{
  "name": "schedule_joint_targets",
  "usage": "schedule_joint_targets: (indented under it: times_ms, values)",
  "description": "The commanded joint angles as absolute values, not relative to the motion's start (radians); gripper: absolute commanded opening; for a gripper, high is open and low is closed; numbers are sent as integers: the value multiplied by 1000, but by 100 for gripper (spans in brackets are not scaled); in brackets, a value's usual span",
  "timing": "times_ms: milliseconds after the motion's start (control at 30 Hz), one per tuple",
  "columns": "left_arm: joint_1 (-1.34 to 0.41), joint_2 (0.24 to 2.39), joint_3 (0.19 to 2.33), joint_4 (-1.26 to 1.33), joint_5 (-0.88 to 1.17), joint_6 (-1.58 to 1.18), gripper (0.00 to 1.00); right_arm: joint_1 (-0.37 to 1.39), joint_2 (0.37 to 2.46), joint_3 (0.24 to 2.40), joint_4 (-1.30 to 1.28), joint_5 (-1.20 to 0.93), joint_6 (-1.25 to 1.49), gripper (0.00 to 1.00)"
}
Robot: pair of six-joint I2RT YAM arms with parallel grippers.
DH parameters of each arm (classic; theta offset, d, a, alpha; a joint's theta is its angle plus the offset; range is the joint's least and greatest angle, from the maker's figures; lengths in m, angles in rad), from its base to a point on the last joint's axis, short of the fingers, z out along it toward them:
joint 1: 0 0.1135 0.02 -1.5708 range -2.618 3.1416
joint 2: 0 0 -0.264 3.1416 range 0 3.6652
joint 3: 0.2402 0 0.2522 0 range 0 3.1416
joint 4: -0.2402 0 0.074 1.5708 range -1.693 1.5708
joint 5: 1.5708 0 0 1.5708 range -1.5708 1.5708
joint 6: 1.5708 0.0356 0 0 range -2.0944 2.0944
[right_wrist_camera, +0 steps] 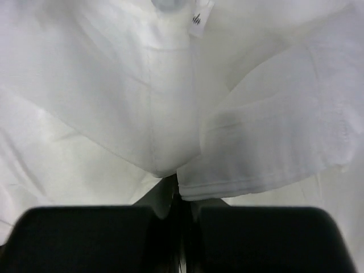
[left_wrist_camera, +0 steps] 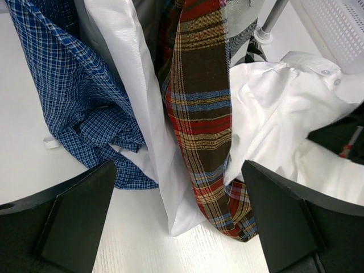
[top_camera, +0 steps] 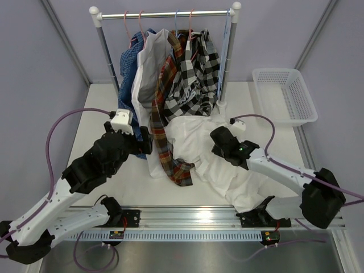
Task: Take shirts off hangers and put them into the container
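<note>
Left gripper [left_wrist_camera: 177,170]: spread wide, holding nothing, facing hung white shirt [left_wrist_camera: 131,85] and plaid shirt [left_wrist_camera: 199,85] | Right gripper [right_wrist_camera: 181,199]: pinched closed on loose white shirt [top_camera: 193,139], table [top_camera: 96,114] middle | Container [top_camera: 301,99]: far right corner

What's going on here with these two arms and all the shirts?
Two robot arms have the job of moving shirts off a rack and into a basket. One white shirt lies crumpled on the table, and the right gripper is pinched shut on its fabric. The left gripper is wide open, holding nothing, near the lower ends of the four shirts hanging on the rack. Nothing shows inside the basket yet.
</note>
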State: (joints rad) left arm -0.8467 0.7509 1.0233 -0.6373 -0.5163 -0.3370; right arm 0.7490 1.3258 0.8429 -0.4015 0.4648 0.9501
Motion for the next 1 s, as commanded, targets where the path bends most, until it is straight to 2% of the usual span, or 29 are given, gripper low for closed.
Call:
schedule_joint_targets:
  times_ms: [0, 167, 300, 367, 467, 667, 900, 967]
  values:
    - [-842, 732, 1014, -612, -514, -325, 99, 709, 1197, 886, -566, 673, 948, 0]
    - [-842, 712, 1006, -612, -511, -319, 99, 598, 1037, 1040, -626, 758, 693, 0]
    - [-842, 703, 1011, -614, -499, -318, 99, 487, 1071, 1363, -626, 799, 482, 0]
    - [-842, 704, 1017, -614, -497, -314, 99, 414, 1130, 1480, -569, 818, 340, 0]
    - [-842, 703, 1034, -612, -497, -313, 99, 310, 1245, 1787, -488, 807, 202, 0]
    - [-842, 719, 1068, -614, -515, -321, 99, 157, 1534, 2214, -293, 784, 19, 0]
    - [-842, 756, 1092, -617, -545, -342, 99, 22, 1825, 2509, -78, 735, -83, 0]
    - [-842, 770, 1091, -617, -560, -348, 99, 8, 1890, 2517, 29, 710, -98, 0]
